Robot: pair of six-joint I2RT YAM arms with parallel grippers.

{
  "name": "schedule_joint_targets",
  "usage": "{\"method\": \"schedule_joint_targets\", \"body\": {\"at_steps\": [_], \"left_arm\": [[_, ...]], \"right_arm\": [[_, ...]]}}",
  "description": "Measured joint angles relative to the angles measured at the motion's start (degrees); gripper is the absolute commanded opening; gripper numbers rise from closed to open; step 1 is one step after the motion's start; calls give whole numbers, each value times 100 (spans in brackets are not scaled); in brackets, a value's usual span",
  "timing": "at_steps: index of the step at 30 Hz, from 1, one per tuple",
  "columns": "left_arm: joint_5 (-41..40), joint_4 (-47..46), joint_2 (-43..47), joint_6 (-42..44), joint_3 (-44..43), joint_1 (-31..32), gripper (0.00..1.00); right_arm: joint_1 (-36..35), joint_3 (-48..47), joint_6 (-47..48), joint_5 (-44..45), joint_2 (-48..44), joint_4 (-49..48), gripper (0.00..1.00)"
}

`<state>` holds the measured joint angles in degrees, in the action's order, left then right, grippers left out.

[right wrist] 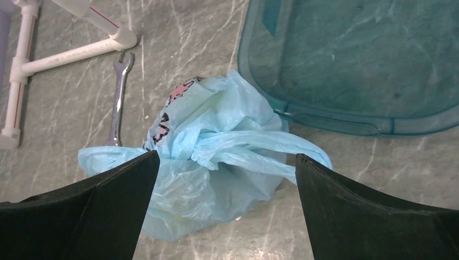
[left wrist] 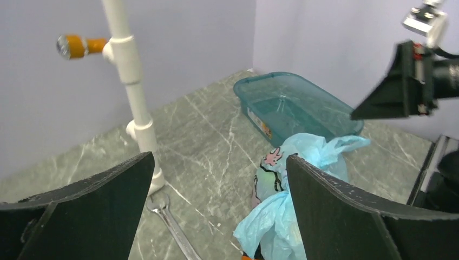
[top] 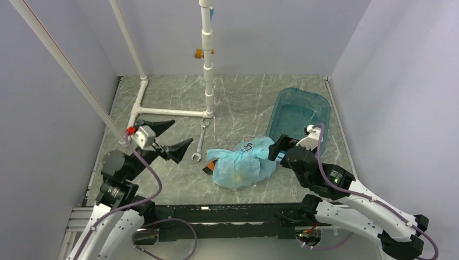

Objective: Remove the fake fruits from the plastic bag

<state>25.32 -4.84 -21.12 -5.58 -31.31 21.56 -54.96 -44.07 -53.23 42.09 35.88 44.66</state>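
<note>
The light blue plastic bag (top: 243,162) lies bunched on the marble table, its pink and dark print on top. It also shows in the left wrist view (left wrist: 270,216) and the right wrist view (right wrist: 216,157). The fake fruits are hidden inside it; only a greenish tint (left wrist: 266,184) shows through. A small dark and orange thing (top: 207,168) peeks out at the bag's left edge; I cannot tell what it is. My left gripper (top: 183,131) is open and empty, left of the bag (left wrist: 219,157). My right gripper (top: 275,150) is open and empty, just above the bag's right side (right wrist: 226,156).
An empty rigid teal tub (top: 300,111) stands behind the bag at the right, close to it (right wrist: 352,59). A steel wrench (top: 200,142) lies left of the bag. A white pipe frame (top: 208,65) with an orange fitting (top: 201,52) stands at the back. Walls close in three sides.
</note>
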Motion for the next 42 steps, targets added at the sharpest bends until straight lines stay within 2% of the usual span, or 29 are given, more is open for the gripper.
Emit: {"method": "schedule_joint_targets", "body": {"at_steps": [3,8,13,17,24,27,29,34,38,40,42], "left_arm": [[-656,157,-393,-468,-205,0,99],[-2326,944,-992,-1580,-684,-7,99],[-2983,1648,-1580,-1808,-1294,-17,99],[-2660,1759,-1943,-1709,-1628,-81,99],[-577,1725,-3215,-1565,-2380,-103,99],[146,1720,-4039,-1453,-2750,87,99],[369,1858,-4481,-1327,-2955,365,96],[494,2485,-5322,-984,-3506,1207,92],[-11,3023,-5775,-433,-4111,2118,88],[-179,3058,-5783,-210,-4070,2498,83],[-313,3049,-5766,-9,-3910,2841,73]], "right_arm": [[0,0,46,11,-72,170,100],[0,-9,293,2,7,216,100],[0,-74,551,-90,396,234,100],[0,-76,782,-343,605,94,100],[20,-76,1023,-754,800,-385,99],[275,-114,1141,-1067,1038,-579,95],[699,-120,1246,-1445,1259,-750,92],[1803,-2,1519,-2618,1394,-1239,91],[1947,264,1668,-3289,1355,-1633,87],[1954,372,1676,-3528,1379,-1700,83],[1954,457,1674,-3698,1394,-1764,79]]}}
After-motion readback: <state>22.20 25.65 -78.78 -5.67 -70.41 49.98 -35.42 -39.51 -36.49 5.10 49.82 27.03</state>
